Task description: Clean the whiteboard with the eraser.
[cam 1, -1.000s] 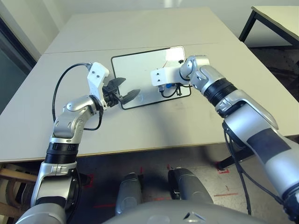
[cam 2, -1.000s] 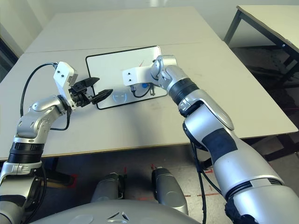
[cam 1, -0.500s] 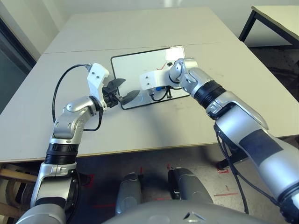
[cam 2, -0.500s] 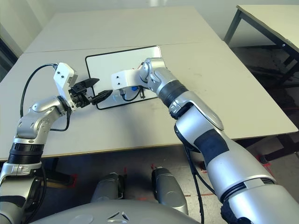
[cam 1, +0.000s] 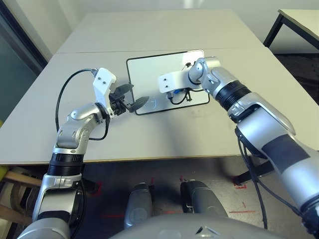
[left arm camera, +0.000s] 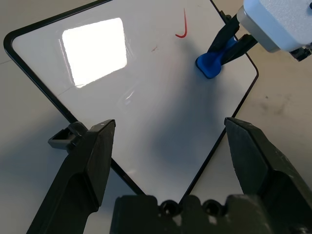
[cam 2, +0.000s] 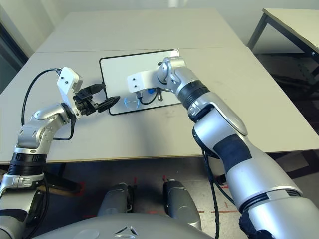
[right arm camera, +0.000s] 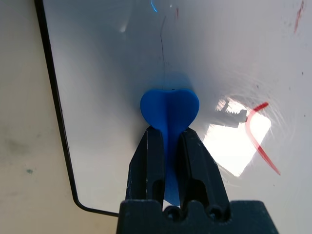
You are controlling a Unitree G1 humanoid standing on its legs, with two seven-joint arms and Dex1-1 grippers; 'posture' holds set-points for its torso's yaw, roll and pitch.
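Pinching the smooth blue eraser [right arm camera: 169, 111] tight, the right gripper [right arm camera: 168, 146] presses it on the shiny whiteboard [left arm camera: 146, 97] near a red mark [left arm camera: 182, 28]; the left gripper [left arm camera: 168, 141] gapes wide, empty.

Pale grey table [cam 1: 164, 144], two tops butted together, seam running across just behind the whiteboard [cam 1: 149, 74]. Whiteboard flat on the near top, black-framed, rounded corners, turned slightly askew to the table edge. Small grey knob [left arm camera: 63, 139] on its frame. Short red mark [left arm camera: 183, 27] on its surface. Faint dark specks on the tabletop beside the board.
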